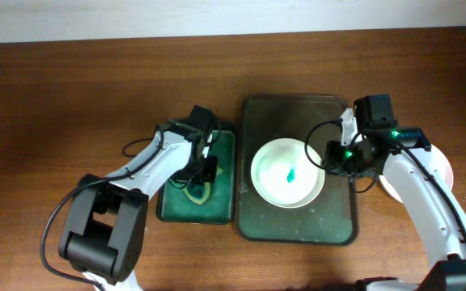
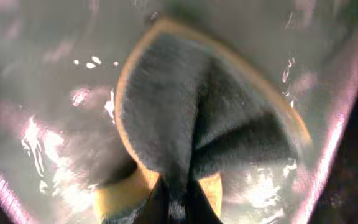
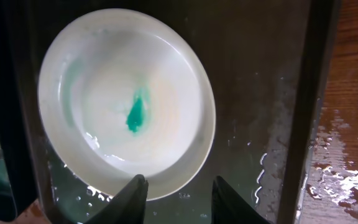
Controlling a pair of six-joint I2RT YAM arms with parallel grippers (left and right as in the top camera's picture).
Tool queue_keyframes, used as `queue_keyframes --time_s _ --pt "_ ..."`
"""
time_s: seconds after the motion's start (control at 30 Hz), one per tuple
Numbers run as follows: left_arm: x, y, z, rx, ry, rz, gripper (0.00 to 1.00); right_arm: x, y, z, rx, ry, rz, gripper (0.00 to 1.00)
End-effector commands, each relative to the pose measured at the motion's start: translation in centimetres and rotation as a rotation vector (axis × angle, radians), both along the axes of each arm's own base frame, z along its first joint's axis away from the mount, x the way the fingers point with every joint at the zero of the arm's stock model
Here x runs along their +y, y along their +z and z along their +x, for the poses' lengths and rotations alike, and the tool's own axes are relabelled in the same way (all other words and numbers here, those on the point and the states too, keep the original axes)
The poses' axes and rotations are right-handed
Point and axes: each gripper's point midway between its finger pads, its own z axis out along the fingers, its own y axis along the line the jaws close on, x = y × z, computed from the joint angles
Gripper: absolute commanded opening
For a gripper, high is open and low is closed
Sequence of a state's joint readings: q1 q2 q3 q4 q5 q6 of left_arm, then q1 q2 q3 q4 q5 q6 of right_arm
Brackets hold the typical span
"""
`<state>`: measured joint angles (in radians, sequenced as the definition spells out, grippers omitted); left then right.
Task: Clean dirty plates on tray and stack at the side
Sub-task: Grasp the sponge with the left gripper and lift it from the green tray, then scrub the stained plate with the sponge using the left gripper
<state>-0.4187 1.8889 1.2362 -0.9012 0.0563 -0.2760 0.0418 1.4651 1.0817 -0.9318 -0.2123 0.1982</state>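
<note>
I judged wiping unstarted: left fingers pinched the sponge; right fingers gaped above the rim of the smeared plate, needing closure.

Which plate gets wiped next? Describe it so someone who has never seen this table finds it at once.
Find the large dark tray in the middle of the table. The plate is the round white one lying on it, beside the right hand. Unlike the second plate, partly hidden off the tray's right side, it has a teal smear in its centre.
</note>
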Motion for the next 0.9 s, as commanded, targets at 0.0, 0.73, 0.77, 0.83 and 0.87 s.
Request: queue_keyframes --time_s 0.0,0.73,0.77,0.83,0.87 --pt "-1.3 4.9 2.2 -0.068 -0.005 -0.039 0.0 -1.0 0.4 0.4 0.002 -0.105 -0.02 0.33" --pt "-15.0 9.4 3.6 -0.22 -0.11 -0.427 0.0 -0.7 -4.6 -0.5 0.166 0.013 -0.031 0.19" --pt "-15.7 8.8 3.3 -0.215 -0.125 -0.425 0.0 -0.7 -5.2 -0.3 0.174 0.013 -0.032 0.19" --pt "-17.2 6.9 2.8 -0.19 -0.154 -0.426 0.0 -0.2 -6.8 0.2 0.193 0.043 -0.01 0.21" --pt "-17.7 6.2 2.6 -0.174 -0.163 -0.432 0.0 0.1 -7.6 0.3 0.203 0.064 0.003 0.22"
